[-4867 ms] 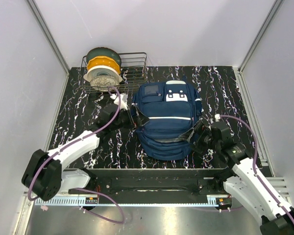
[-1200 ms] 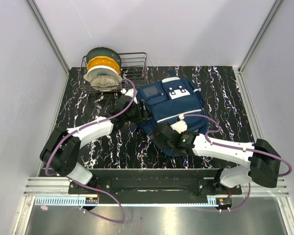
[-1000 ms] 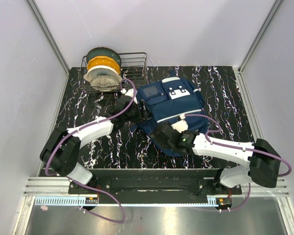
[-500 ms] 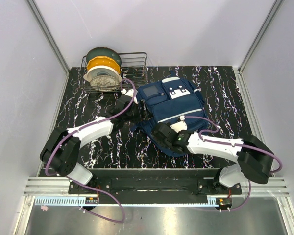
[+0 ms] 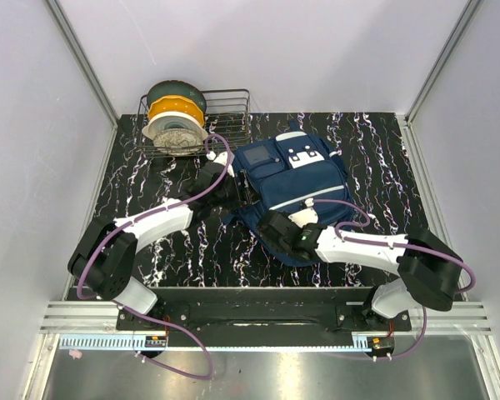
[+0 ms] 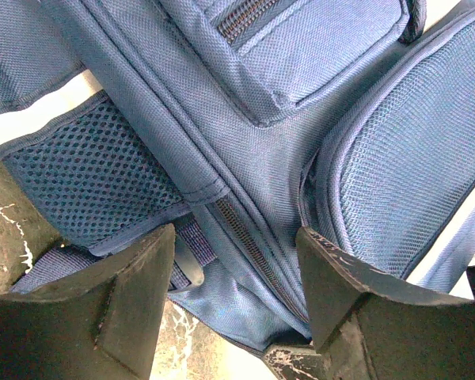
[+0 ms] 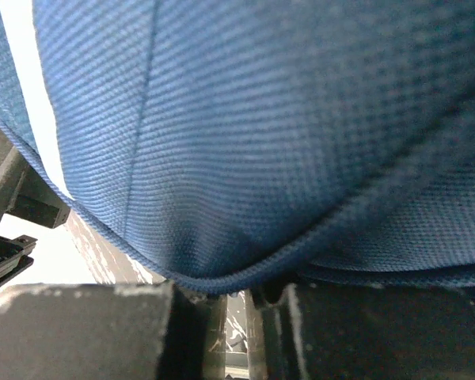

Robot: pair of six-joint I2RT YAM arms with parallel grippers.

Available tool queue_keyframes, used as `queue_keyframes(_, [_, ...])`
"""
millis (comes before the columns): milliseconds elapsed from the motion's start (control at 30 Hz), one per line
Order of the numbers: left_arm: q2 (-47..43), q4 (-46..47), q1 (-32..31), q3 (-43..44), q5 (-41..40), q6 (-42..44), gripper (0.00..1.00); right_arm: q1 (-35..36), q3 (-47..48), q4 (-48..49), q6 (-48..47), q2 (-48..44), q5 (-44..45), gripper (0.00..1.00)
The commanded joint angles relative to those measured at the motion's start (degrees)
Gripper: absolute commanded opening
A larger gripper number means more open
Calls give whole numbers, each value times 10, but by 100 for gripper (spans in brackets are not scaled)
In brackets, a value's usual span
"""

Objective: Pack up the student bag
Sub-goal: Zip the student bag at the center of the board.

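Since the earliest frame: bag [image 5: 296, 179] swung so its top points to about 11 o'clock, still mid-table; right arm crossed from the bag's 3 o'clock side to its 7 o'clock edge, and over the last second its jaws have been closing. Right gripper [image 5: 271, 225] now: jaws drawn nearly together on the bag's piped near edge, the seam sitting in the slit between them in the wrist view. Left gripper [image 5: 231, 188]: at the bag's 9 o'clock side, jaws wide apart, straddling the side panel with a closed zipper [image 6: 253, 253] running between them; nothing clamped. Rack [image 5: 233, 104] stands at the table's 11 o'clock, untouched. Judged step: anchor the bag, then open it. To do well: hold the right pinch low and steady so the fabric stays taut; set the left jaws on the zipper pull, not the mesh; pull along the zip line. Pull tab not visible, so locate it first.
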Motion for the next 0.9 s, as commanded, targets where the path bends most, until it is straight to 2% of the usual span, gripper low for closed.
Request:
queue_keyframes(0, [-13, 19, 3, 20, 9, -3, 66, -12, -12, 0, 1, -18, 61, 9])
queue_keyframes(67, [-13, 19, 3, 18, 10, -4, 66, -13, -18, -1, 0, -24, 66, 6])
queue_keyframes(100, [-14, 19, 3, 17, 11, -4, 66, -12, -18, 0, -1, -28, 69, 0])
queue_keyframes(200, [-14, 24, 3, 15, 10, -6, 64, -13, -18, 0, -24, -40, 75, 0])
queue_keyframes(300, [-10, 29, 4, 16, 13, -7, 60, -12, -11, 5, -96, -65, 69, 0])
queue_keyframes(433, [-1, 24, 5, 26, 11, 2, 45, -13, -17, 15, -214, -124, 25, 0])
queue_keyframes(467, [0, 23, 6, 29, 12, 4, 46, -13, -18, 12, -229, -135, 14, 0])
queue_keyframes(533, [4, 24, 9, 31, 13, 5, 54, -13, -18, -13, -256, -158, -10, 0])
queue_keyframes(567, [5, 23, 10, 32, 18, 5, 67, -12, -19, -23, -262, -165, -16, 0])
queue_keyframes(700, [6, 21, 11, 32, 32, 2, 76, -12, -31, -56, -264, -190, -32, 0])
queue_keyframes(867, [25, 51, 11, 21, 46, -23, 75, -12, -37, -46, -264, -196, -33, 0])
